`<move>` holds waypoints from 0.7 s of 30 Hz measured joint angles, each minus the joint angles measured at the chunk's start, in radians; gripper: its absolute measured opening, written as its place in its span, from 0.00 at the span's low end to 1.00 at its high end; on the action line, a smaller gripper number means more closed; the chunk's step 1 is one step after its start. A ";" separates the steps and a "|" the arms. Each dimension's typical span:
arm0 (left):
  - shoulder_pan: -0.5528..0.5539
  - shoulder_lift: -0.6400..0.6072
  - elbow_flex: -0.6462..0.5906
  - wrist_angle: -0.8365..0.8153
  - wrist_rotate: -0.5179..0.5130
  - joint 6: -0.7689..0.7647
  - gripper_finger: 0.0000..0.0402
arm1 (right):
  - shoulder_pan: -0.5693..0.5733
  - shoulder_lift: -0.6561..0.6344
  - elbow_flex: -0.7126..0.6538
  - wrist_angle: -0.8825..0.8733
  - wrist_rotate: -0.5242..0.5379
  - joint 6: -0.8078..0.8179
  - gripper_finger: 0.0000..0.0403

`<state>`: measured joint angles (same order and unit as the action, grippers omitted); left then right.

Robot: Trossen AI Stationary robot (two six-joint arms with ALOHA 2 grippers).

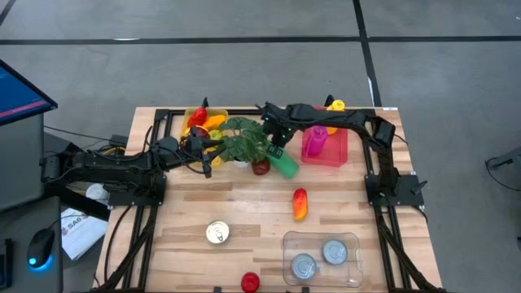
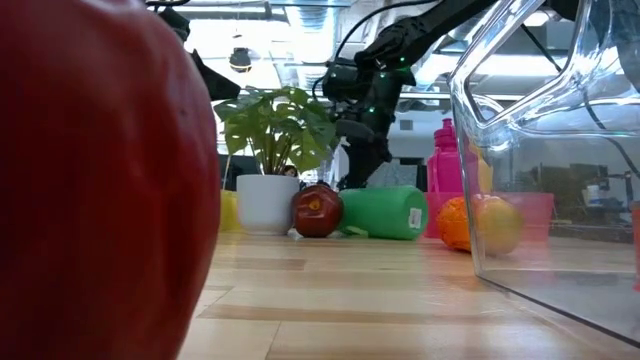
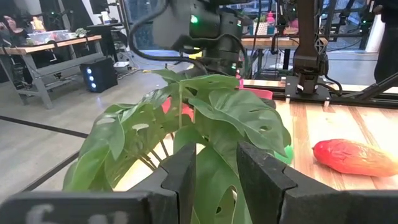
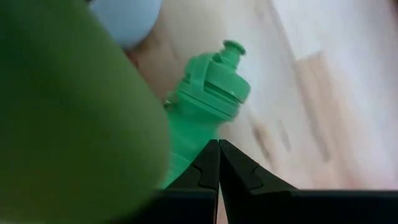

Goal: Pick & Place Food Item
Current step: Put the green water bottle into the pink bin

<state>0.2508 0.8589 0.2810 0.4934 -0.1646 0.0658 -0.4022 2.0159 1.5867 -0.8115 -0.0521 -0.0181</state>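
Food item, an orange-red pepper [image 1: 300, 203], is seen lying on the bench [image 1: 244, 203], apart from both arms. The right tool [image 1: 276, 149] is clenched empty above the green bottle [image 1: 284, 164]. The left tool [image 1: 207, 157] is held slightly parted at the potted plant [image 1: 247, 140], gripping its foliage.

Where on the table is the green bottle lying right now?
In the high view, the green bottle lies on its side near the table's far middle, just right of the red apple and potted plant, with the pink bin to its right.
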 joint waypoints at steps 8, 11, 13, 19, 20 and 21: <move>0.000 0.000 0.000 0.000 0.001 0.000 0.26 | 0.040 0.000 0.000 -0.167 -0.001 0.044 0.00; 0.000 0.000 0.000 0.000 0.001 0.000 0.26 | 0.064 0.000 0.000 -0.212 -0.001 0.053 0.00; 0.000 0.000 0.000 0.000 0.001 0.000 0.26 | 0.080 0.000 0.000 -0.222 -0.001 0.063 0.00; 0.000 0.000 0.000 0.000 0.005 0.000 0.26 | 0.133 0.000 0.000 -0.306 -0.014 0.071 0.00; 0.000 0.000 0.000 0.000 0.005 0.000 0.26 | 0.140 0.000 0.000 -0.319 -0.013 0.077 0.00; 0.000 0.000 0.000 0.000 0.005 0.000 0.26 | 0.147 -0.003 -0.001 -0.323 -0.003 0.082 0.00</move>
<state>0.2508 0.8593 0.2810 0.4934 -0.1600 0.0658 -0.2555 2.0127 1.5858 -1.1349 -0.0551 0.0643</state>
